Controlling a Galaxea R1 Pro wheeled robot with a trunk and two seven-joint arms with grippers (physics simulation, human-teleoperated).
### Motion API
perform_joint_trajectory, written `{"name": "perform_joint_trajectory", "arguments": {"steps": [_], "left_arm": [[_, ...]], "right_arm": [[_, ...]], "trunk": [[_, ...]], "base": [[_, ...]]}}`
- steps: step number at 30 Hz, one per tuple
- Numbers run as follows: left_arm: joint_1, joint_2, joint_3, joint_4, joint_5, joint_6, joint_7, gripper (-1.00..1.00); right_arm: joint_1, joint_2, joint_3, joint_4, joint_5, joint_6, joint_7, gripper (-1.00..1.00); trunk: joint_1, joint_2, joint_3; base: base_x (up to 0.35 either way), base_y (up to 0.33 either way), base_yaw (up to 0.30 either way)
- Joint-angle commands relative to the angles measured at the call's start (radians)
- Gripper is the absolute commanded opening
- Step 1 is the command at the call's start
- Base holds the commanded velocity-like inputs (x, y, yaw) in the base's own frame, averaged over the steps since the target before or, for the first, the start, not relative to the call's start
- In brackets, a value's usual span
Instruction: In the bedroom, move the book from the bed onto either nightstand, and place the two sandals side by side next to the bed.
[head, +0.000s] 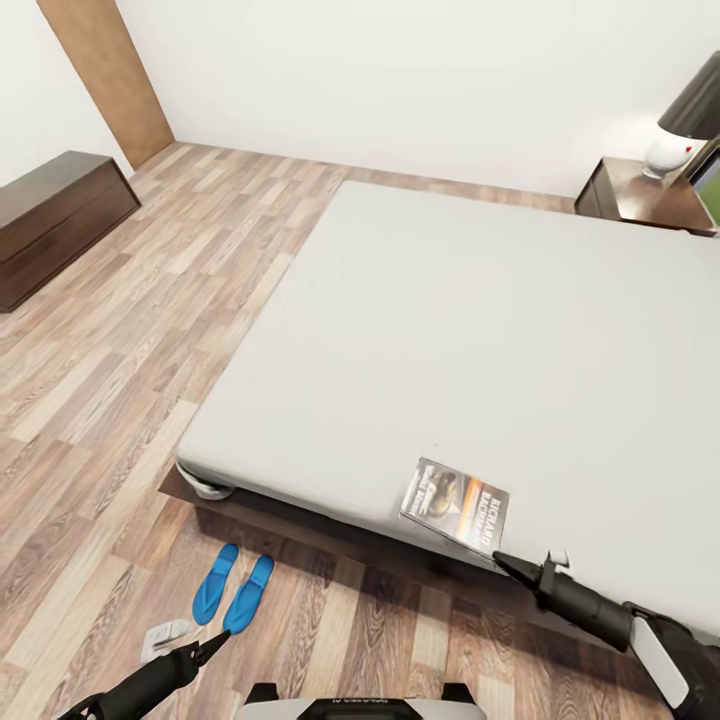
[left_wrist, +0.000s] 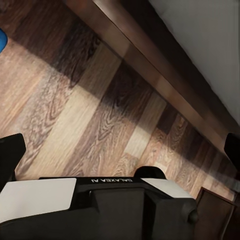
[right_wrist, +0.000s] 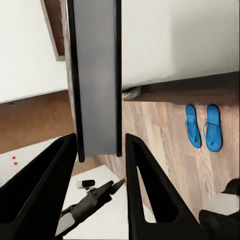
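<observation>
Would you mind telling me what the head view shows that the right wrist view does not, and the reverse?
Head view alone: the book's printed cover, the nightstand with a lamp, and a long low cabinet. Right wrist view alone: the right gripper with its fingers on either side of the book's edge. Shared: the two sandals side by side on the floor, and the bed.

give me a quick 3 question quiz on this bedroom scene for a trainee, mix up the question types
1. True or false: the book lies on the floor beside the bed.
2. Multiple choice: where are the two sandals? A) on the mattress B) side by side on the floor near the bed's corner C) on the nightstand
3. Fill in: the right tool has its tip at the edge of the ____.

Key:
1. False; it is held above the mattress near the edge.
2. B
3. book
</observation>
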Motion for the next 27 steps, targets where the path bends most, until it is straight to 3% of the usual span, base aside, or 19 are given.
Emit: {"name": "perform_joint_trajectory", "arguments": {"steps": [1,4,8,23,27], "left_arm": [[0.0,0.0,0.003,0.0,0.004,0.008,-0.005,1.0],[0.0,0.0,0.003,0.001,0.005,0.009,-0.005,1.0],[0.0,0.0,0.003,0.001,0.005,0.009,-0.005,1.0],[0.0,0.0,0.003,0.001,0.006,0.008,-0.003,1.0],[0.0,0.0,0.003,0.001,0.006,0.008,-0.002,1.0]], "right_arm": [[0.0,-0.001,-0.001,0.0,0.027,0.007,0.003,-1.0],[0.0,0.0,0.0,-0.004,0.078,0.005,0.005,-1.0],[0.0,0.0,0.0,-0.01,0.093,0.004,0.006,-1.0],[0.001,-0.002,-0.001,0.003,0.099,-0.002,0.006,-1.0],[0.001,-0.001,-0.001,0.018,0.12,-0.011,0.005,-1.0]], "trunk": [[-0.004,0.007,0.003],[-0.015,0.028,0.012],[-0.031,0.056,0.025],[-0.088,0.161,0.072],[-0.104,0.189,0.084]], "base": [[0.0,0.0,0.0],[0.0,0.0,0.0],[0.0,0.0,0.0],[0.0,0.0,0.0],[0.0,0.0,0.0]]}}
